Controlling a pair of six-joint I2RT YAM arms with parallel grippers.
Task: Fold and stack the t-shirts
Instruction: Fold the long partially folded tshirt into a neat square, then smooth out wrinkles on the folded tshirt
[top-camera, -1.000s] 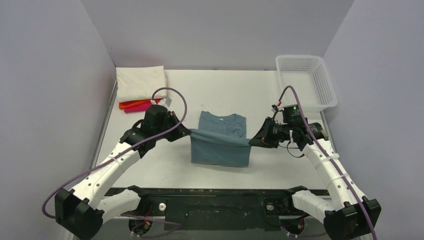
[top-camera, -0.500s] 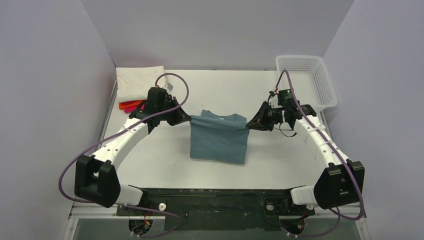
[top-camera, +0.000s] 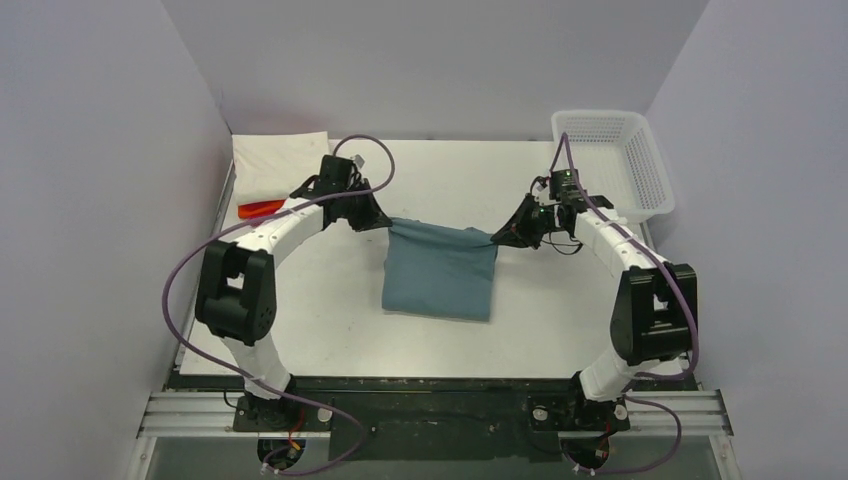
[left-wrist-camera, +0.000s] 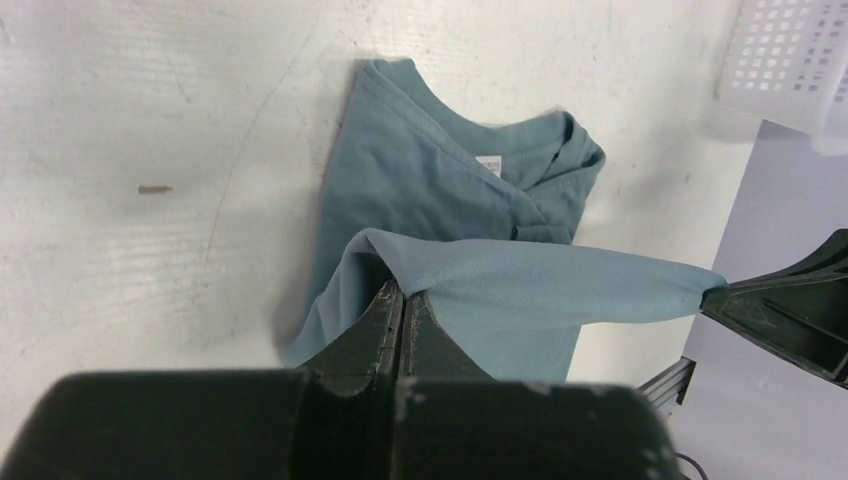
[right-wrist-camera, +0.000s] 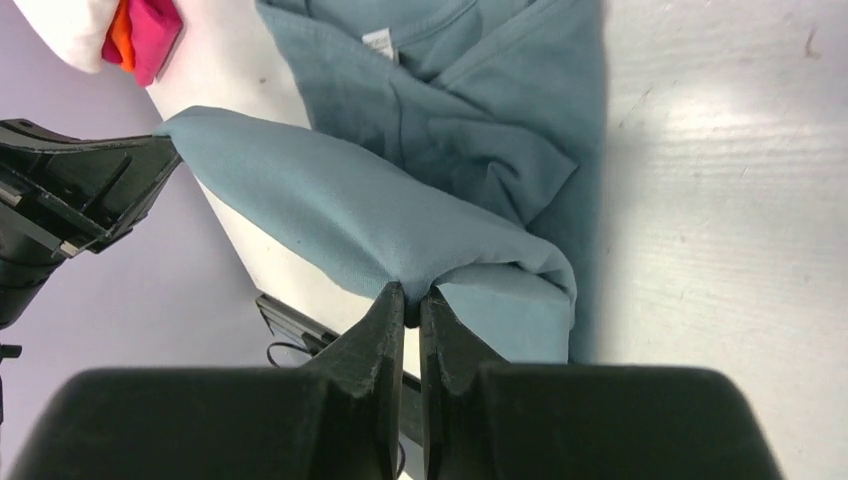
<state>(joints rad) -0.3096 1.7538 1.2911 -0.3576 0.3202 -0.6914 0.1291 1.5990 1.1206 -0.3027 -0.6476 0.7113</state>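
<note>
Left gripper (top-camera: 387, 224) and right gripper (top-camera: 496, 238) have jaws clamped on the teal t-shirt (top-camera: 440, 275) at its edge corners; soft, light cloth, probably best held there.

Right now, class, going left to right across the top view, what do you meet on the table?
white shirt → left fingers → teal shirt → right fingers → basket

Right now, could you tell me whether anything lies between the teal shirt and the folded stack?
Nothing loose does; only the left arm, its hand gripping the teal shirt, crosses the table toward the folded stack.
</note>
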